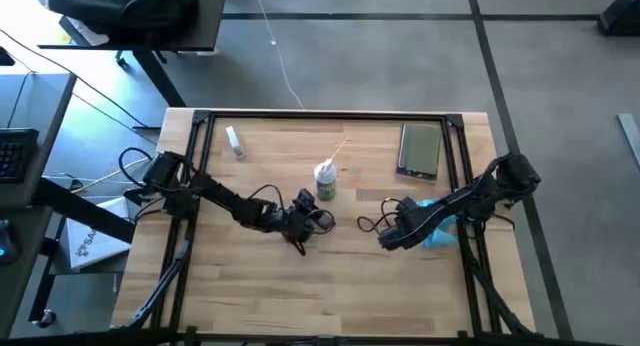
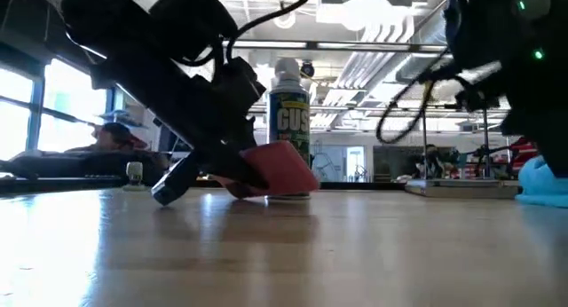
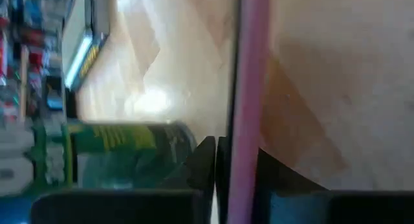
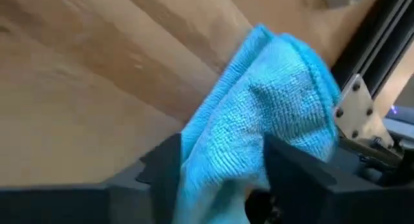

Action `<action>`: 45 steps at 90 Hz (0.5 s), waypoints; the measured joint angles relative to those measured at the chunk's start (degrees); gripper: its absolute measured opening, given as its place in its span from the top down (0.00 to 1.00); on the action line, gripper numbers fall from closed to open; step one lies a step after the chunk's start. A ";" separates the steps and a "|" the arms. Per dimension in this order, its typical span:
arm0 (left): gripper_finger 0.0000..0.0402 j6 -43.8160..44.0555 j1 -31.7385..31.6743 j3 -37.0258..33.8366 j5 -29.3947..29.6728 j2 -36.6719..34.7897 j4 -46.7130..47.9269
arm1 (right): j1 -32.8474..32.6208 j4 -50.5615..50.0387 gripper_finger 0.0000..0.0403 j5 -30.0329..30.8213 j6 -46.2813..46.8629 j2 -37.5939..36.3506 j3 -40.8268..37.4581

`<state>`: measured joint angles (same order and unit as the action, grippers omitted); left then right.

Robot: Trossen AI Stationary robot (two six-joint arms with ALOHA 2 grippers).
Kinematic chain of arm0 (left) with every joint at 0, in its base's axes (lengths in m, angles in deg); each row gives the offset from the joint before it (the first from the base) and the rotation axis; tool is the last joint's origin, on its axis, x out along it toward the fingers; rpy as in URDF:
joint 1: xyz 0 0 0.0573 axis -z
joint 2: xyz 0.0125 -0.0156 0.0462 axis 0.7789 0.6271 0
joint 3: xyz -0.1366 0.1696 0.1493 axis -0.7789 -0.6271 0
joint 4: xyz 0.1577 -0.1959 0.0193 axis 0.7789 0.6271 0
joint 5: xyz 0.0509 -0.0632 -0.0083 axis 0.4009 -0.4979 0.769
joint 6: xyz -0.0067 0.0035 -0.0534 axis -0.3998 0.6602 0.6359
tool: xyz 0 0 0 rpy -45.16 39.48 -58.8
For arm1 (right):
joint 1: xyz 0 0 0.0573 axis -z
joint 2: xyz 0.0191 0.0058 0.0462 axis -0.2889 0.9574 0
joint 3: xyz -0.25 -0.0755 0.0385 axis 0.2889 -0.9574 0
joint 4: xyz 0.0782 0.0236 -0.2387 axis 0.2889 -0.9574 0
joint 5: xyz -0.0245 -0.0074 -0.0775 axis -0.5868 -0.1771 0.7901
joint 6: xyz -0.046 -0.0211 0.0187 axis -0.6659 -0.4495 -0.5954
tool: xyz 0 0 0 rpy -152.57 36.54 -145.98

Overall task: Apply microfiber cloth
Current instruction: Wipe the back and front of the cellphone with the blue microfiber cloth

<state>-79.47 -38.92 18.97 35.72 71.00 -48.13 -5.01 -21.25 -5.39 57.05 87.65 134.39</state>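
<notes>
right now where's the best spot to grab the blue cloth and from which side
Grip the raised rumpled fold of the microfiber cloth, coming from above. It lies bunched by the table's right frame rail, so a side approach is cramped. The right gripper already straddles that fold.
</notes>
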 joint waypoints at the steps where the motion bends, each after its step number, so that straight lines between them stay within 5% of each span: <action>1: 0.87 0.91 -0.03 0.00 -0.23 0.00 0.01 | -0.03 -0.50 0.46 0.23 0.02 0.00 0.53; 21: 0.70 15.90 -0.66 -0.07 -4.03 -0.28 0.34 | -2.35 -9.23 0.29 5.82 0.64 -0.02 12.58; 45: 0.62 30.27 3.38 -0.04 -4.51 -7.39 9.86 | -6.44 -9.13 0.25 16.51 -9.08 -0.02 26.74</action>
<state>-49.21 -35.54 18.93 31.22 63.61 -38.27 -11.45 -30.38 11.11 47.97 87.63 161.13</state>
